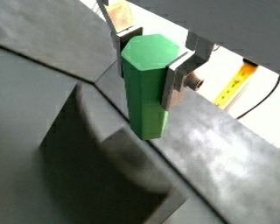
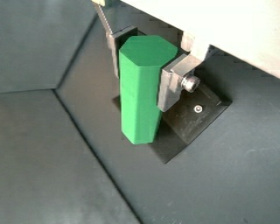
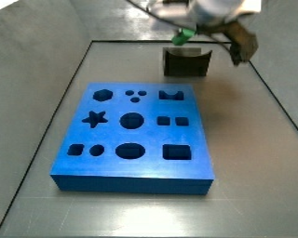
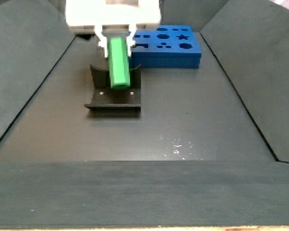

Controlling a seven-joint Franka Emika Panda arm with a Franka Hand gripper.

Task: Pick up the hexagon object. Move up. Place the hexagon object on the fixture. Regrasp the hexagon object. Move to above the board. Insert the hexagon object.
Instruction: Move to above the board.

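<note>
The hexagon object (image 1: 146,83) is a bright green bar, tilted between the silver fingers (image 1: 177,86) of my gripper (image 1: 149,70), which is shut on its upper part. In a wrist view the hexagon object (image 2: 140,87) hangs over the fixture's dark base plate (image 2: 198,118). In both side views the gripper (image 4: 116,41) (image 3: 189,33) is directly over the fixture (image 4: 113,97) (image 3: 186,63), and the bar's lower end (image 4: 118,79) reaches down to it. Whether the bar touches the fixture cannot be told. The blue board (image 3: 133,139) lies apart from the fixture.
Dark sloping walls (image 4: 21,99) enclose the work floor on both sides. The board (image 4: 169,47) with its shaped cutouts sits beyond the fixture in a side view. A yellow tape measure (image 1: 234,87) lies outside the enclosure.
</note>
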